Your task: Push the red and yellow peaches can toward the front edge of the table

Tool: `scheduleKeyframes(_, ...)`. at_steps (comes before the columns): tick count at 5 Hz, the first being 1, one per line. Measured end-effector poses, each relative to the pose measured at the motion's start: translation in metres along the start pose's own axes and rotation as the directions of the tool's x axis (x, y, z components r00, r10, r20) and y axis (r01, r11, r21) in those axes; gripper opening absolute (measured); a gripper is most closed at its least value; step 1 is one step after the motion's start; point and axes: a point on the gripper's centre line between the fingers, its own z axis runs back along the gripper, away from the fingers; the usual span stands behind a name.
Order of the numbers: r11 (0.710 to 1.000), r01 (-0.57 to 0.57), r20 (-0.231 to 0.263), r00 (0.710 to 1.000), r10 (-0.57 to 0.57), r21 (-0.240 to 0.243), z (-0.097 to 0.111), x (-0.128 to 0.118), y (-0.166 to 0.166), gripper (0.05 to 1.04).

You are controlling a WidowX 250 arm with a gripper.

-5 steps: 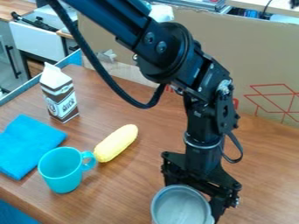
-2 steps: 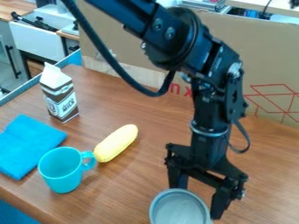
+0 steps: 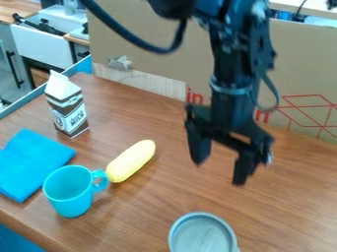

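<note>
Hangs in the air over the wooden surface (image 3: 289, 206) with the black gripper (image 3: 219, 171) open, pointing down with both fingers (image 3: 197, 147) well apart and clear of everything. Nearer to the camera, below the gripper in the view, has a round gray container (image 3: 201, 236), set down on the surface with its open top facing up and cut off by the bottom edge of the view. To the left of the gripper, has a yellow corn cob (image 3: 131, 160) lying at a slant. Just beside its lower end, has a turquoise mug (image 3: 69, 194), upright, with its handle turned toward the cob; cannot tell whether touching. Farther left, has a folded blue cloth (image 3: 29, 162) lying flat. Behind the cloth, has an upright brown-and-white milk carton (image 3: 67, 110). At the back, has a cardboard panel (image 3: 296, 64) with red markings.
</note>
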Motion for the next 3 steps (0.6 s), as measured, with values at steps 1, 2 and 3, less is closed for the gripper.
scheduleKeyframes(1, 1.000, 0.010, 0.050, 0.999, -0.011, 0.028, 0.024, -0.004, 0.019, 1.000)
scheduleKeyframes(2, 1.000, 0.012, 0.002, 1.000, -0.012, 0.017, 0.033, -0.022, 0.054, 1.000)
scheduleKeyframes(3, 1.000, 0.019, -0.039, 0.999, -0.018, 0.014, 0.036, -0.033, 0.066, 1.000)
